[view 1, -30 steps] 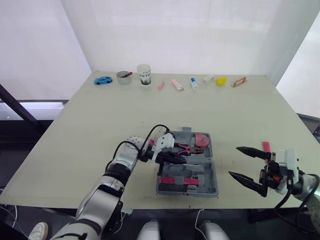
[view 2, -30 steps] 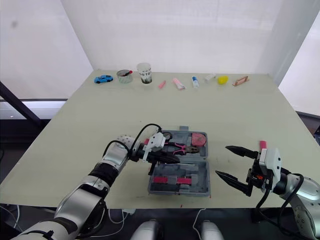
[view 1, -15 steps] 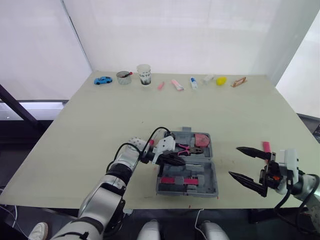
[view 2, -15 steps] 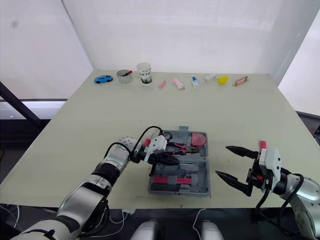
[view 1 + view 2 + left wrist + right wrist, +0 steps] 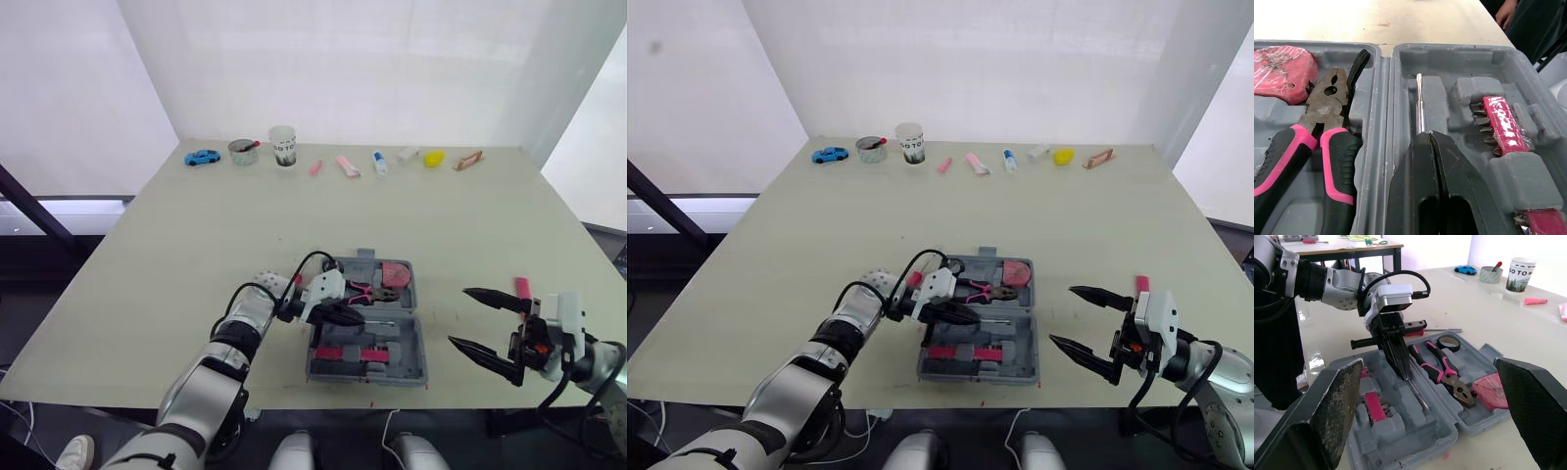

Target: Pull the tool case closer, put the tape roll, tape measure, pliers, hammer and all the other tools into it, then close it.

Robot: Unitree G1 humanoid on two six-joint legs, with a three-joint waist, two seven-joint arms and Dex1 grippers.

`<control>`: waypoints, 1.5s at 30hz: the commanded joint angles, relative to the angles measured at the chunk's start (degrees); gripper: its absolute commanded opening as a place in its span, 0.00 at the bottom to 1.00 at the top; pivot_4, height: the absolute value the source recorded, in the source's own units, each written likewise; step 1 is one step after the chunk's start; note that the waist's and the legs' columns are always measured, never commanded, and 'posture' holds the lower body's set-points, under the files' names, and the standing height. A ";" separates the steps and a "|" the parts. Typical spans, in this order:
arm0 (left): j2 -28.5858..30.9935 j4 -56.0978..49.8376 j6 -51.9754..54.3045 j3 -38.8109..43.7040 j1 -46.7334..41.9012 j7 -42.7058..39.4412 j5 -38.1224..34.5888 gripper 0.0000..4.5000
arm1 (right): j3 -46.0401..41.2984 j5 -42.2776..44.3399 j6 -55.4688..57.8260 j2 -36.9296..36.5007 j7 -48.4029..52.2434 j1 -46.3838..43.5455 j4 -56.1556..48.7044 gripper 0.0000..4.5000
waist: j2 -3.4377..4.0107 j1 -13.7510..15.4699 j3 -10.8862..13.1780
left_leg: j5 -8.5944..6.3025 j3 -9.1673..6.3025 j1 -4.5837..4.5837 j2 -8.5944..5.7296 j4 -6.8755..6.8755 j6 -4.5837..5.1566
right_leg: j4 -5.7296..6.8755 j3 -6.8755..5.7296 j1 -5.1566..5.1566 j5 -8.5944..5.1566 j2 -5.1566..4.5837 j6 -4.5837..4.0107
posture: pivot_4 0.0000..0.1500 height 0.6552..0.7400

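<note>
One tool case (image 5: 1440, 61); one pair of pliers (image 5: 1327, 105); one toy car (image 5: 202, 157); one paper cup (image 5: 282, 146).

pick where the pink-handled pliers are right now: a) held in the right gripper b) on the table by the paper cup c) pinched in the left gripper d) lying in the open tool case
d: the pliers lie in the far half of the open tool case, beside a red wrapped item; the left gripper is shut and pressing down on a thin metal shaft, and the right gripper is open, holding nothing.
</note>
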 commanded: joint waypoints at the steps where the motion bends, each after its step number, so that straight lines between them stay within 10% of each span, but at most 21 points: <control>1: -0.35 1.30 -1.38 0.28 -1.33 0.68 0.66 0.01 | -1.13 0.57 -1.18 -0.34 -0.01 -0.01 -1.03 1.00 | 0.00 0.01 0.00 | 0.00 0.00 0.00 0.00 0.00 0.00 | 0.00 0.00 0.00 0.00 0.00 0.00 | 1.00 1.00; 28: 0.94 8.04 -4.93 -1.09 0.92 7.87 5.49 0.01 | -1.71 0.41 -1.14 -0.88 0.09 1.00 -1.12 1.00 | 0.03 -0.02 -0.22 | 0.01 -0.06 0.31 0.01 0.09 0.00 | 0.04 0.11 0.15 -0.04 0.09 -0.02 | 1.00 1.00; 45: 6.88 -30.88 20.31 17.05 10.87 9.37 -19.41 0.01 | -3.90 -0.83 -1.44 0.93 -4.67 1.36 2.11 1.00 | 0.05 -0.31 -0.14 | 0.00 -0.08 0.08 0.07 -0.06 -0.01 | -0.09 0.25 -0.06 0.19 0.26 -0.04 | 1.00 1.00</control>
